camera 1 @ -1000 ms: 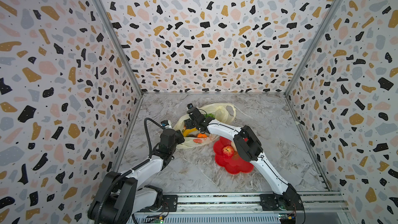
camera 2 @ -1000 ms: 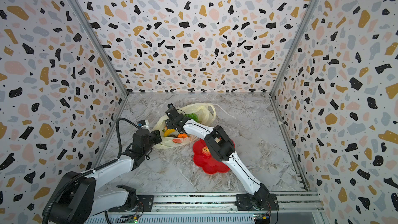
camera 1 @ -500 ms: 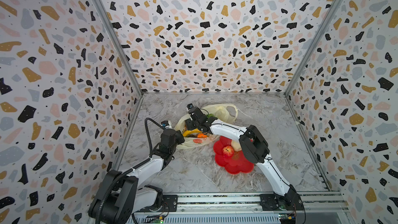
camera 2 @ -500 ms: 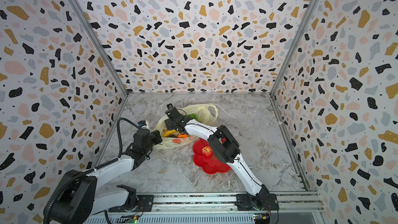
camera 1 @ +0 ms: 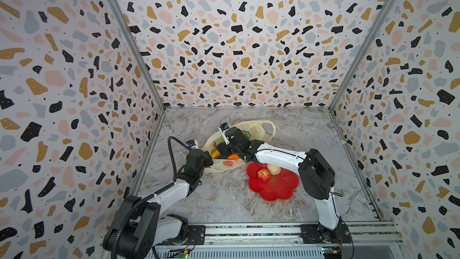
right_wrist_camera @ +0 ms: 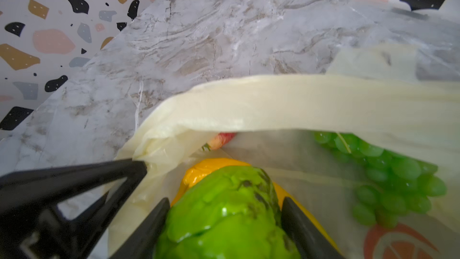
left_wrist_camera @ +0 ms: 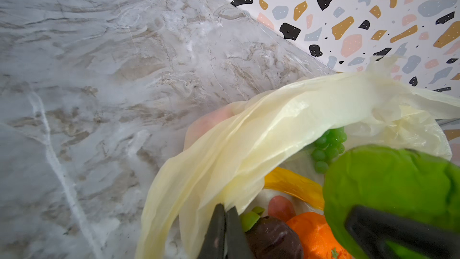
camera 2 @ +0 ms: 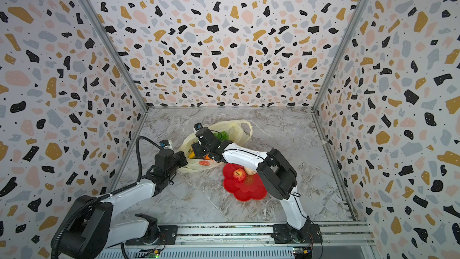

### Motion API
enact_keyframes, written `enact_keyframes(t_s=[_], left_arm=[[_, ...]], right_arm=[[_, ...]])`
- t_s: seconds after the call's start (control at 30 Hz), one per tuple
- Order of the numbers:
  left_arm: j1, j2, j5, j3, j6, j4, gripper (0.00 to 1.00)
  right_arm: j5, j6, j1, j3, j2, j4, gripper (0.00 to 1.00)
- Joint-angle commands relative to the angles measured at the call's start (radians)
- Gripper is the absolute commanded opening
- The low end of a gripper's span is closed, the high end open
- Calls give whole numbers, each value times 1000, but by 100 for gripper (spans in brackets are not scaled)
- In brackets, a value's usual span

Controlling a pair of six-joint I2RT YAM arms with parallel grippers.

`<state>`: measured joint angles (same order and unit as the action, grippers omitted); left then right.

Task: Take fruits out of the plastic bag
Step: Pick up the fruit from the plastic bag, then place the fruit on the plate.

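left gripper [left_wrist_camera: 225, 210]: pinched shut on plastic bag [left_wrist_camera: 273, 125] rim | right gripper [right_wrist_camera: 226, 201]: part open around green citrus [left_wrist_camera: 385, 178] inside bag

The left arm [camera 1: 174, 189] and right arm [camera 1: 278, 156] match — glossy white link shells dotted with small dark screws, joined by bulky black housings. A black cable [camera 1: 170, 149] loops beside the left wrist. The left end effector [left_wrist_camera: 225, 211] and right end effector [right_wrist_camera: 224, 208] are matte black, tapering wedges.
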<state>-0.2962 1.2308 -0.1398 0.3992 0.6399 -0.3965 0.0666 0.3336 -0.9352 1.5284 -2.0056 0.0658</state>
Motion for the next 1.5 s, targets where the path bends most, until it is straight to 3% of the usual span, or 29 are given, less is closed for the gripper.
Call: enact_keyframes(t_s=[0.0,0.3,0.7,1.13,1.47], left_arm=[[4,7,-12,12,-16,-16,5],[4,9,-16,11,-17,-15,6],[4,20,-10,13,-16,-19,6],[3,10,-19,12,-21,-13,6],[4,9,-22,12,-22,-11,6]], right_arm=[[-39,25,-1,-91,145,-39,68],[-45,80,26,-427,473,-9,68],[-110,193,179,-781,871,140,66],[-133,271,257,-986,1007,193,65],[-90,279,256,-1030,987,188,64]])
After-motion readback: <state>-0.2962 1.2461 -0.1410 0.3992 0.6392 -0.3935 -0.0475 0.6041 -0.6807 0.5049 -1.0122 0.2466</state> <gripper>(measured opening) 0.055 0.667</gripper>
